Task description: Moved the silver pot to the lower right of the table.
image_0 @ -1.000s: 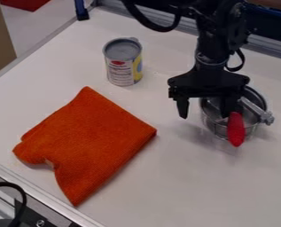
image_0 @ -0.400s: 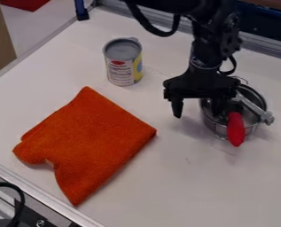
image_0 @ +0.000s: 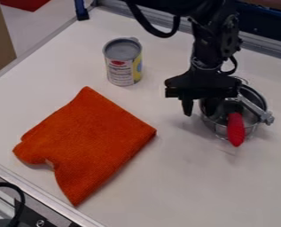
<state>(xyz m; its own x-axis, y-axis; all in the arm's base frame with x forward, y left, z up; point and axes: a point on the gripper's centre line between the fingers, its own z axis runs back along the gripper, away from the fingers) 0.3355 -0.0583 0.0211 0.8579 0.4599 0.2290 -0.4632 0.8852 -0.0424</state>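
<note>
“Gripper (image_0: 199, 112), black and two-fingered, hanging from the arm (image_0: 213, 53) at the left rim of the silver pot (image_0: 216, 127). Note the fingers.”

“Parted or pressed together?”

“Parted. One finger points down outside the pot, just beside its wall; the other descends within the rim. The wall lies between them, and a gap separates it from the outer finger.”

“And the pot's position?”

“Upright on the white table (image_0: 184, 186), at the right of the view, about midway between top and bottom; it does not occupy the lower right.”

“What does the pot bear?”

“A red, tapered piece (image_0: 236, 129), resting across the front rim with its end outside. A silver bar (image_0: 253, 107) slants over the right rim. Whether the bar belongs to the pot cannot be told.”

“Remaining items?”

“Can (image_0: 122, 62), upright, labelled in white and yellow, in the upper part, left of the gripper. Orange cloth (image_0: 86, 144), folded and flat, nearer the camera than the can. Metal rail (image_0: 41, 193), along the table's lower left edge; black cable (image_0: 22, 199), curved, at the lower left corner.”
</note>
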